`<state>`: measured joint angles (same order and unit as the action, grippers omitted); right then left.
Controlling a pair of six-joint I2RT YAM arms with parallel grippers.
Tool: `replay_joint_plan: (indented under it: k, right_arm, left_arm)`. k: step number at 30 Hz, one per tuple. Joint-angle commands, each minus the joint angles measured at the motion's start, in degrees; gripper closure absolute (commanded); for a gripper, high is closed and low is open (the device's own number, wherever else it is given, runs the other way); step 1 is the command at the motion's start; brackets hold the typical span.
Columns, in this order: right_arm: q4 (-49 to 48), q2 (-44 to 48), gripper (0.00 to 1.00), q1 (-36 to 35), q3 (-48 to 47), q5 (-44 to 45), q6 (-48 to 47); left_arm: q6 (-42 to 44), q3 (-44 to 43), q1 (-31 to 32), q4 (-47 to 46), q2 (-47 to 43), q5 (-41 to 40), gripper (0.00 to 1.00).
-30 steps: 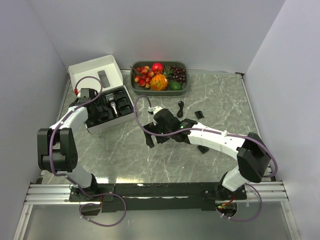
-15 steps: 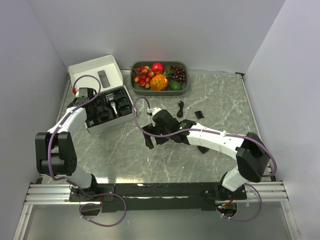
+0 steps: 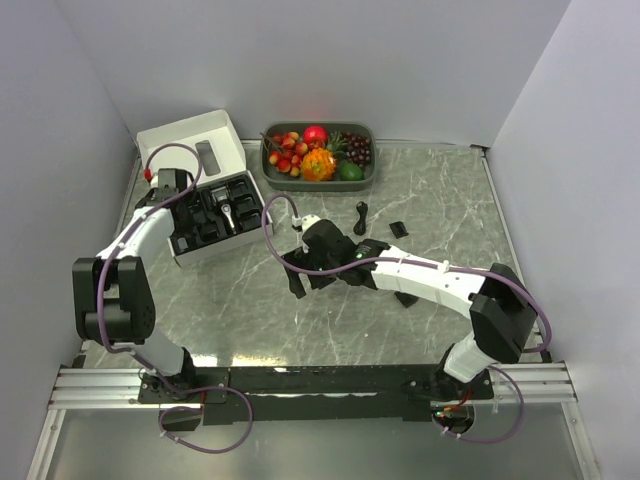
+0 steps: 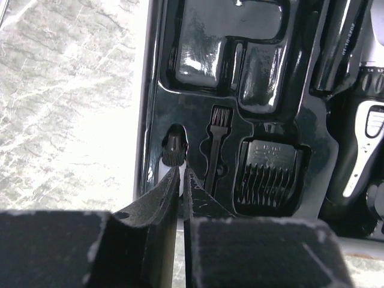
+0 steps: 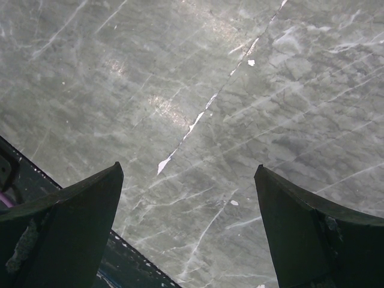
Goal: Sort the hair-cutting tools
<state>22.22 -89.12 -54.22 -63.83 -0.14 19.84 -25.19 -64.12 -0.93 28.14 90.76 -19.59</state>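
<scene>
Your left gripper (image 4: 181, 171) has its jaws almost together, with only a thin slit between them. Its tips stand at a small bottle with a ribbed black cap and a white body (image 4: 174, 147). This bottle lies in a slot at the left edge of the black moulded plastic insert (image 4: 157, 90). Whether the jaws pinch the bottle or only hang at it, I cannot tell.

Beside the bottle, the insert already holds a small black cleaning brush (image 4: 217, 129), a chunky black comb guard (image 4: 270, 177) and the slim black-and-silver hair clipper (image 4: 363, 150). The glossy recesses (image 4: 231, 27) beyond them look not filled. The insert sits in the white cardboard box (image 3: 185, 135) at the far left.

Your right gripper (image 5: 187, 171) is wide open and holds nothing. Under it you see only the grey marble-patterned surface (image 5: 198, 90).

Near this arm several parts lie loose on the surface:
- a small black pear-shaped piece (image 3: 361, 213);
- a small flat black plastic part (image 3: 398, 229);
- another black part (image 3: 407, 298), half under the forearm.

The grey tray of colourful fruit (image 3: 300, 183) stands behind them, apart, and is not part of the job.

In my judgement you are about halfway. The clipper, one guard, the brush and the bottle have their places. The loose parts in the middle must yet go to the free recesses, and the open right gripper looks ready to take one.
</scene>
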Motion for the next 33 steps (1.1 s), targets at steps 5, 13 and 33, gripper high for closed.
replay_joint_plan:
  k: [5, 13, 33]
  right_arm:
    - [0.3, -1.8, 0.0, -0.5, -3.3, 1.7, -0.8]
    - [0.5, -2.3, 0.0, -0.5, -3.8, 1.6, -0.9]
    - [0.7, -2.3, 0.0, -0.5, -3.7, 2.3, -1.1]
  left_arm:
    - [-0.5, -3.1, -0.3, 0.2, 2.0, -1.9, 0.87]
    - [-0.4, -1.7, -1.2, -0.9, 1.4, -1.2, 0.86]
    - [0.1, -0.4, -2.3, -2.0, 6.0, -1.3, 0.86]
